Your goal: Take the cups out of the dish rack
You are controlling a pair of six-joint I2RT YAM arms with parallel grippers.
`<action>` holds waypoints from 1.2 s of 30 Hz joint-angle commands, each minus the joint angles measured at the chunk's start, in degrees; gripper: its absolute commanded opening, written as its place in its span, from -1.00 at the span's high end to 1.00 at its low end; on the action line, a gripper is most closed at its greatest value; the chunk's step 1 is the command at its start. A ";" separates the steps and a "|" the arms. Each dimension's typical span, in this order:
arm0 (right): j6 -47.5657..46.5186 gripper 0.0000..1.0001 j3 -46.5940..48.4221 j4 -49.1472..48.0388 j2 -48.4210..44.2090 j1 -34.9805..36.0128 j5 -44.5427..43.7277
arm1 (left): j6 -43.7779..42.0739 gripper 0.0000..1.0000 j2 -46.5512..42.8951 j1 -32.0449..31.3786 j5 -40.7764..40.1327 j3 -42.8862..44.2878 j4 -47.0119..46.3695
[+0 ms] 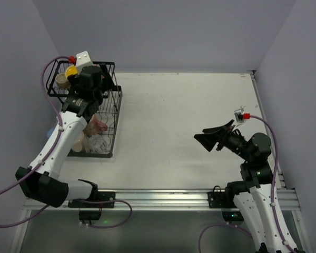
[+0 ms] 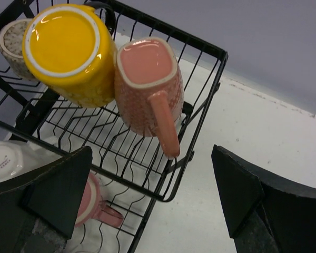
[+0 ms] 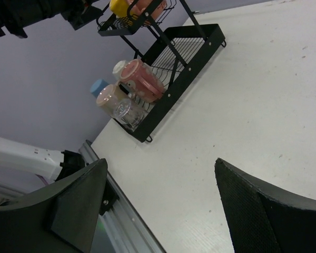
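The black wire dish rack (image 1: pixel 116 105) stands at the table's far left. In the left wrist view its upper basket (image 2: pixel 200 113) holds an upside-down yellow cup (image 2: pixel 63 50), a salmon-orange mug (image 2: pixel 147 87) with its handle pointing toward me, and a beige speckled cup (image 2: pixel 10 45). A pink mug (image 2: pixel 95 203) lies in the lower tray. My left gripper (image 2: pixel 150 195) is open and empty, hovering above the basket's near right corner, close to the salmon mug's handle. My right gripper (image 1: pixel 208 136) is open and empty above the table at the right, far from the rack.
The right wrist view shows the rack's lower tray (image 3: pixel 192 55) with a pink cup (image 3: pixel 142 79), a light blue cup (image 3: pixel 99 87), a beige cup (image 3: pixel 109 97) and a clear glass (image 3: pixel 129 113). A white cup (image 2: pixel 2 163) sits below the basket. Walls stand close behind and left of the rack.
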State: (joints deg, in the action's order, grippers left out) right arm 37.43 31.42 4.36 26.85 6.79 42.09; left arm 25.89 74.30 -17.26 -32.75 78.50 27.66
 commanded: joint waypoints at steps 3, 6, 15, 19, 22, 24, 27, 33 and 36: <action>0.72 -0.70 -0.66 -2.96 0.83 1.65 1.95 | -1.80 -1.00 6.11 1.52 -7.24 5.87 -8.66; 0.54 -0.69 -0.66 -3.04 1.01 2.53 1.95 | -1.54 -1.00 10.32 3.28 -4.78 8.94 -8.68; 0.27 -0.68 -0.57 -3.13 2.06 3.23 1.68 | -3.12 -1.00 17.98 4.69 -4.52 15.10 -8.41; 0.36 -0.68 -0.75 -3.57 2.68 3.67 1.60 | -3.04 -0.98 20.26 5.21 -4.51 16.25 -7.62; 0.36 -0.67 -0.75 -3.39 3.03 3.85 1.42 | -2.51 -0.98 20.53 5.65 -4.51 15.72 -7.80; 0.36 -0.67 -0.75 -3.48 3.21 3.94 1.33 | -2.77 -0.95 20.62 5.74 -4.51 15.11 -8.23; 0.45 -0.67 -0.83 -3.48 3.64 3.94 0.89 | -2.69 -0.87 20.88 5.74 -4.77 14.40 -8.50; 0.80 -0.65 -0.57 -2.78 4.17 4.20 0.19 | -2.51 -0.65 21.06 5.83 -5.57 13.08 -9.73; 0.80 -0.65 -0.13 -2.25 3.91 4.37 0.01 | -2.86 -0.32 20.36 5.92 -4.69 12.91 -10.34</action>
State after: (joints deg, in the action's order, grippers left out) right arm 37.54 30.79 2.85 30.74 10.63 42.81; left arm 22.94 95.31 -11.77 -36.77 91.96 21.65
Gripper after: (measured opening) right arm 0.829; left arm 0.706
